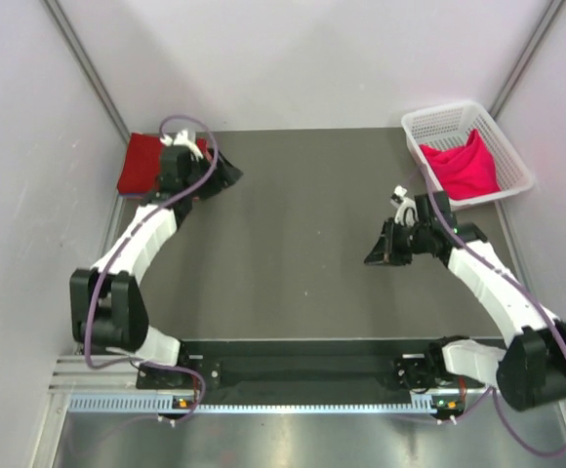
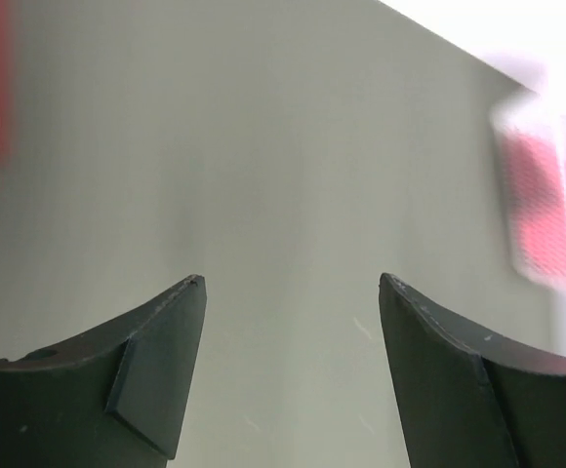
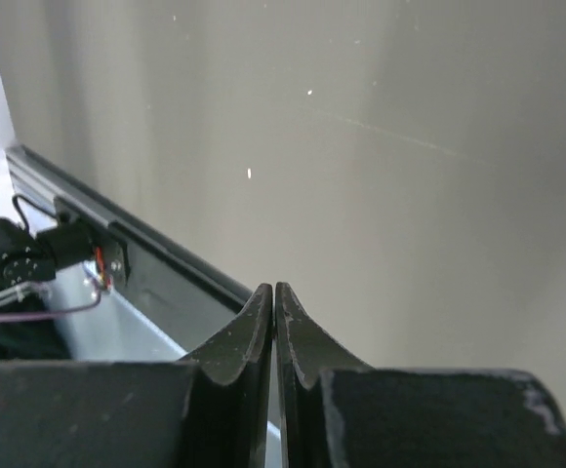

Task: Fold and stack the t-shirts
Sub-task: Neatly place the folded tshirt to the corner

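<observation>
Lying at the far-left corner of the table [image 1: 303,253], the dark red t-shirt [image 1: 141,164] seems longest along the far edge. Open table separates the left gripper [image 1: 226,175], fingers spread, from the right gripper [image 1: 373,255], pinched together empty.

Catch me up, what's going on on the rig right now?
Neither arm holds anything. The left gripper is open, beside the dark red shirt, which lies flat at the far left corner of the table. The right gripper is shut and empty over bare table at mid-right. A hot pink shirt sits bunched in the white basket at far right.
</observation>
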Motion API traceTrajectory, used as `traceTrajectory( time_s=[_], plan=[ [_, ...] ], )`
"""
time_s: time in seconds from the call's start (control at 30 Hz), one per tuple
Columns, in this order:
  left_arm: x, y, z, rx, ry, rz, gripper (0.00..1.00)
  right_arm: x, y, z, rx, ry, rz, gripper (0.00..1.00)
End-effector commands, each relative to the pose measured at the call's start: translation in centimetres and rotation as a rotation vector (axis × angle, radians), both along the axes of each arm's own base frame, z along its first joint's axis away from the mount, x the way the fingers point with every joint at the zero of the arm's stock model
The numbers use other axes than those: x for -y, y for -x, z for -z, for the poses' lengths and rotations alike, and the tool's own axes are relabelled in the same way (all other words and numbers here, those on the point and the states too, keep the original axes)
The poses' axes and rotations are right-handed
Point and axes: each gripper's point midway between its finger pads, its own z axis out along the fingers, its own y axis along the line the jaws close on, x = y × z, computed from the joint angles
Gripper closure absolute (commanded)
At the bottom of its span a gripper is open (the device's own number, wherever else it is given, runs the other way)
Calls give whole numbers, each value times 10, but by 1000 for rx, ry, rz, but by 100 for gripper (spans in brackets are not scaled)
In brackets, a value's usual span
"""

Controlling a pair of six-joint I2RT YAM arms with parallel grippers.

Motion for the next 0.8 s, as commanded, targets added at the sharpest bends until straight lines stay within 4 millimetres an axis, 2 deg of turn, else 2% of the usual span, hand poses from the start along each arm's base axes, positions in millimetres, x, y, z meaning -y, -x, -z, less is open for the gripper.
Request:
traceTrajectory(
  time_s=[0.0,0.03,0.07,0.1,0.13,0.17,0.2,0.23,0.27,0.3,0.33,0.37,0.4,0.43,0.47,0.5,0.53,0.57,0.6,0.63,0.7,0.77],
  plan=[
    [56,51,-41,87,274,174,24,1,-2,-3,110,-38,63,95],
    [64,65,-37,72,296,189,23,2,0,-2,125,-50,77,95],
    [66,82,-12,17,299,187,23,0,-3,-15,215,-84,88,93],
    [66,97,-21,52,309,182,22,2,3,-4,198,-96,114,92],
    [74,111,-20,50,332,195,21,2,4,-6,230,-113,127,90],
    [73,128,5,6,333,179,21,7,10,-5,273,-120,152,85],
    [72,143,-6,56,347,173,20,9,8,-10,312,-140,186,83],
    [69,152,-3,49,374,147,20,11,11,-21,379,-162,206,80],
    [64,167,24,1,383,120,19,17,13,-8,379,-148,243,70],
    [58,180,12,57,419,108,19,19,14,-9,396,-164,270,64],
    [56,190,16,44,466,86,19,22,16,-14,436,-177,290,57],
    [51,204,45,-11,476,60,18,25,20,1,421,-169,309,44],
    [48,216,33,48,520,68,18,26,23,7,413,-175,321,37],
    [45,226,54,6,550,46,18,26,25,8,425,-193,331,29],
    [42,234,63,-16,562,32,18,27,30,28,387,-186,343,15],
    [39,243,55,34,597,39,17,29,33,36,377,-185,349,10],
    [39,248,56,34,636,38,17,27,33,37,400,-205,347,4],
    [38,253,74,4,641,25,17,27,40,60,361,-202,341,0],
    [35,259,64,64,675,38,17,26,41,66,356,-218,347,0],
    [37,263,69,49,669,56,16,23,41,67,373,-256,344,0],
    [45,267,78,21,621,115,15,21,49,96,312,-280,369,0],
    [51,270,84,18,652,154,15,20,50,105,315,-311,379,0]
  ],
)
